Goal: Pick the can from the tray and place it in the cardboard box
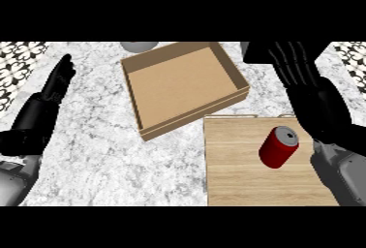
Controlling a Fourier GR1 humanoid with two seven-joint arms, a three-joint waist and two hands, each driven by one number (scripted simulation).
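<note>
The can (pixel 279 147) stands on the tray (pixel 243 179) at lower right, untouched. The right hand (pixel 286 58) hangs at upper right, fingers straight and holding nothing. It should probably draw back down to the can, close round its middle, lift it clear and carry it up-left into the box (pixel 184 82).

The left hand (pixel 61 72) rests open at the left. A grey thing (pixel 139 46) behind the box is cut off, and the right thumb is hard to make out.
</note>
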